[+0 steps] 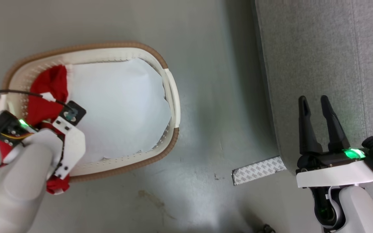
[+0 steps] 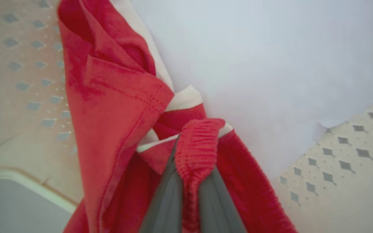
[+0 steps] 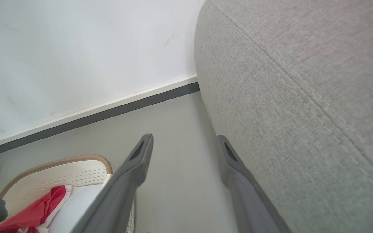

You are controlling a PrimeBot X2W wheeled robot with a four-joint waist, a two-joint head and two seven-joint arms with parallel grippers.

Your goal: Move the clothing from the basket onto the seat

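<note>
Seat (image 1: 329, 64) at right. Basket (image 1: 170, 84) at left, well apart from it, lined with white sheet (image 1: 121, 106). Clothing (image 1: 49, 87) bunched at basket's left end. Left gripper (image 2: 193, 161): jaws clamped on gathered red hem. Right gripper (image 1: 314, 100): jaws spread, empty, at seat edge.

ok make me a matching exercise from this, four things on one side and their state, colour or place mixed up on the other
Column one:
1. left gripper
2. right gripper
3. white sheet
4. seat

Column two:
a. lies flat inside the basket
b. open, holding nothing
c. light grey fabric
d. shut on the red clothing

Pairs: 1-d, 2-b, 3-a, 4-c
</note>
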